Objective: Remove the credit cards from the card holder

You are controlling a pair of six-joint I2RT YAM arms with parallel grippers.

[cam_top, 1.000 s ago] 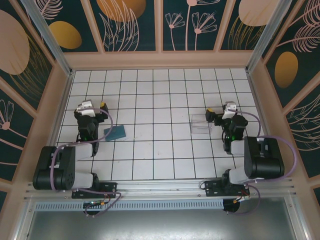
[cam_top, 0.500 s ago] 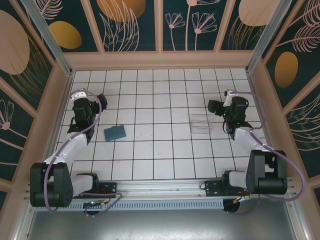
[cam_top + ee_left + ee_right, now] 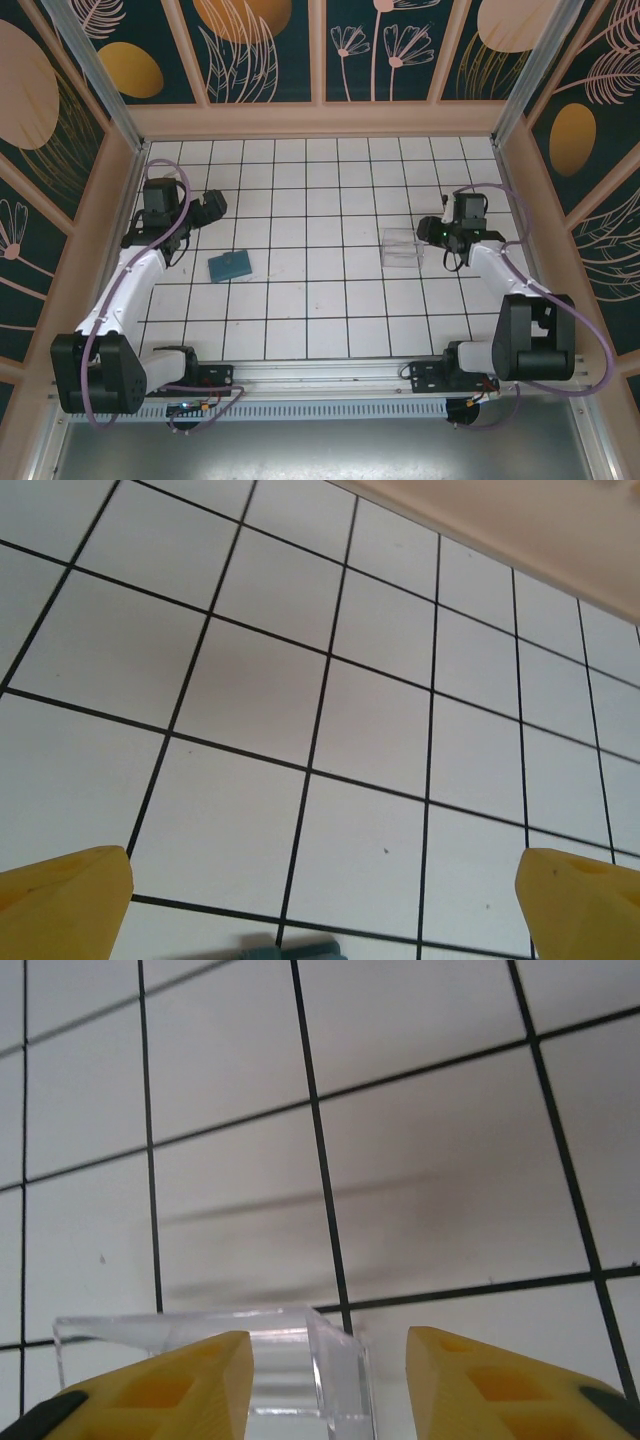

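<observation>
The white tiled table [image 3: 320,310], ruled in a black grid and walled by a pale beige rim [image 3: 320,120], carries 2 things. A teal card holder [image 3: 230,265] lies flat at 9 o'clock from the table's middle, slightly askew to the grid. It looks folded shut, though it is too small to be sure. A clear plastic box [image 3: 402,247] stands at 3 o'clock, well apart from it, 1 corner just beside a grid crossing.
</observation>
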